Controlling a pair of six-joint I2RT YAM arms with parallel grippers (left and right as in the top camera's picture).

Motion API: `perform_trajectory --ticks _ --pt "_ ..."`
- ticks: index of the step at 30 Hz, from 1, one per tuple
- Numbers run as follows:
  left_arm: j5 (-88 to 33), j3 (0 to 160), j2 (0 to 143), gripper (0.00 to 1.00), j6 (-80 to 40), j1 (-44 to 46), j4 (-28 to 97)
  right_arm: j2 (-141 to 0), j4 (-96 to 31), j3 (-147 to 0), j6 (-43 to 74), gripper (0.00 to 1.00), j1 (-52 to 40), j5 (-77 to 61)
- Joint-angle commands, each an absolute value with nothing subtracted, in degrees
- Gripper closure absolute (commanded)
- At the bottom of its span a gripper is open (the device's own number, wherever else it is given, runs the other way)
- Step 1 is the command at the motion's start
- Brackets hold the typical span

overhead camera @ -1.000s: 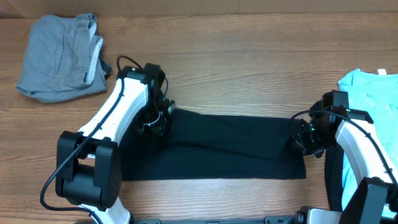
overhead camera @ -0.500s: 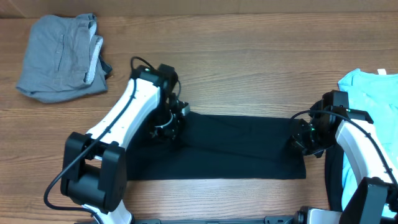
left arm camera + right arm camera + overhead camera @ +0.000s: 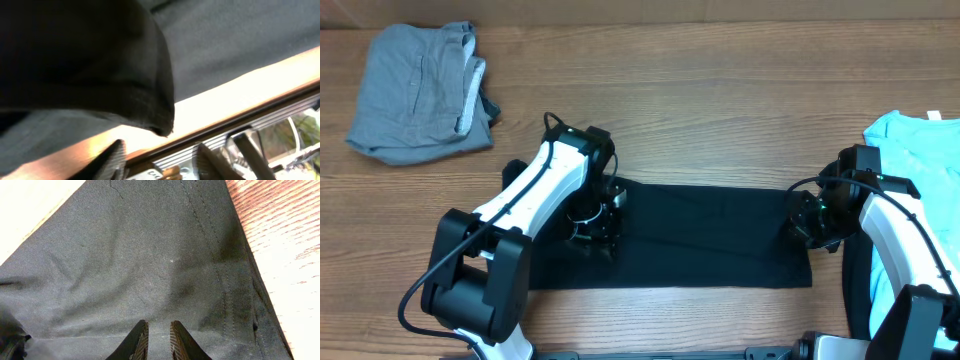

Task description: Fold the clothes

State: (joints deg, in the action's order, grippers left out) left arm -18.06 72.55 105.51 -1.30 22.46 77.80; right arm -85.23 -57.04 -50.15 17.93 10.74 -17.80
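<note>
The wooden table (image 3: pixel 720 110) fills the overhead view, and the black T-shirt (image 3: pixel 710 240) lies on it as a long flat band, low of centre toward 6 o'clock, running from 9 to 3 o'clock between my two arms. At 10 o'clock, well apart from it, sits a crumpled grey garment (image 3: pixel 415 90). A light blue garment (image 3: pixel 920 150) lies at the 3 o'clock edge, partly under my right arm. My left gripper (image 3: pixel 595 222) is down over the band's 9 o'clock end. In its wrist view my two fingers (image 3: pixel 114 161) stand apart with the table edge and a metal rail showing between them, while a rounded black fold bulges at 10 o'clock, blurred and close to the lens. My right gripper (image 3: pixel 802 222) sits on the band's 3 o'clock end. Its fingertips (image 3: pixel 139 339) are drawn close together, slightly open and empty over the black cloth just inside the stitched hem, with bare wood at 2 o'clock
</note>
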Motion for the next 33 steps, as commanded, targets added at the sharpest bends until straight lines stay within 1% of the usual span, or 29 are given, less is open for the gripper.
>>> perform_trajectory --ticks 1,2,6,9,11,15,20,24,28,33 --pt "-13.04 73.54 104.77 0.83 -1.76 20.49 77.34 -84.33 -56.84 -51.13 17.54 0.81 10.61 -18.09" --pt "-11.77 74.08 104.77 0.96 -1.76 19.79 77.10 -84.33 -56.84 -51.13 17.54 0.81 10.61 -18.09" --pt "-9.10 77.14 104.77 0.96 -1.23 16.75 76.84 -84.33 -56.64 -51.13 17.56 0.81 10.61 -18.09" --pt "-3.25 79.35 104.77 0.96 -1.26 14.39 75.94 -84.33 -56.66 -51.13 17.56 0.81 10.61 -18.11" --pt "0.60 79.46 104.77 0.96 -1.21 12.49 72.58 -84.33 -56.64 -51.13 17.56 0.81 10.61 -18.11" --pt "-1.13 76.64 104.84 0.96 1.85 9.96 65.84 -84.33 -56.71 -51.13 17.58 0.81 10.61 -18.11" --pt "-10.68 69.32 104.92 0.96 3.73 10.63 62.72 -84.33 -57.32 -51.13 17.56 0.81 10.61 -18.11" --pt "-16.73 65.19 104.92 0.96 3.86 13.76 65.58 -84.33 -57.30 -51.13 17.58 0.81 10.61 -18.11" --pt "-16.97 64.77 104.75 0.96 4.21 16.16 74.91 -84.33 -57.30 -51.13 17.58 0.81 10.61 -18.11" --pt "-14.04 65.76 104.01 0.96 4.95 15.25 80.36 -84.33 -56.86 -51.13 17.61 0.81 10.61 -18.11"
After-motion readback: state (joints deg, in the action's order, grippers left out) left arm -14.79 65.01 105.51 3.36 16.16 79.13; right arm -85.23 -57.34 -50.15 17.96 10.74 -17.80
